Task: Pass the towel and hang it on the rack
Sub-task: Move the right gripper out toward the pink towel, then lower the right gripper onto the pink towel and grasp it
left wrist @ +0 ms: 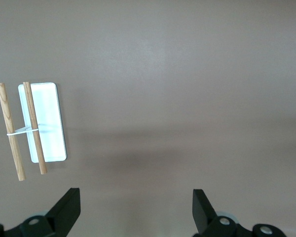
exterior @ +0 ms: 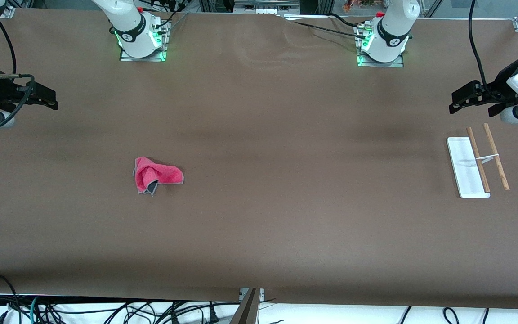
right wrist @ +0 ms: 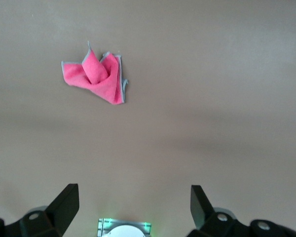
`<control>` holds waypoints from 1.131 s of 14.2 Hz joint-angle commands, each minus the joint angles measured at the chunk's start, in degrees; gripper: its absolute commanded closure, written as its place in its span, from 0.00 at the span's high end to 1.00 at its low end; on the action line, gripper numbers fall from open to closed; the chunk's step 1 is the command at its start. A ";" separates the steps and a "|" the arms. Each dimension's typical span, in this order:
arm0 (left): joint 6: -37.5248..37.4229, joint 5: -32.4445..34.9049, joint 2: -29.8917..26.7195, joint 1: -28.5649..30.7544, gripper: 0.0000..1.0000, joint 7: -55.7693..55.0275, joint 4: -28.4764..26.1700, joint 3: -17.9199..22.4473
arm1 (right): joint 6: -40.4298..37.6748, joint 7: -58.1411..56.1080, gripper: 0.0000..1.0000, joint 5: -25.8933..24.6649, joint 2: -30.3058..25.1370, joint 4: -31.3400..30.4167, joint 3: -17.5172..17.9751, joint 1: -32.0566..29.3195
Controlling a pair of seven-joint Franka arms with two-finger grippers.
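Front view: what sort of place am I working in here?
Likely a robotics lab bench: a brown-covered table with two arm bases bolted along one edge, loose cables below it, and only a towel and rack as props.

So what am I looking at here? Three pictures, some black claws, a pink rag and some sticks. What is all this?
These are two robot arms bolted to one brown table, each ending in a two-finger claw called a gripper. The wide picture comes from a high camera facing the robots. The other two come from cameras on each arm's wrist, looking down past its own fingers.

The left gripper hangs open over the table close to the rack, a white base carrying two wooden rods. The right gripper hangs open at its own end of the table, with the towel, a crumpled pink cloth, lying nearer the front camera than it. Nothing is held yet: both arms wait, and the towel lies untouched.
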 commanded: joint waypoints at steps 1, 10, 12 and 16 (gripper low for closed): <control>-1.04 -0.82 -0.11 0.18 1.00 1.21 0.68 0.24 | 1.64 -0.07 1.00 -0.39 0.03 -0.42 0.10 -0.16; -0.95 -0.82 -0.11 0.10 1.00 1.21 0.77 0.24 | 6.57 -0.07 1.00 -0.48 6.44 -2.44 0.28 -0.07; -0.95 -0.82 -0.11 0.10 1.00 1.21 0.68 0.24 | 9.02 -0.07 1.00 -0.39 8.46 -2.44 0.28 0.10; -1.13 -0.82 -0.20 0.18 1.00 1.21 0.68 0.24 | 18.41 0.11 1.00 0.23 15.92 -2.18 0.37 1.93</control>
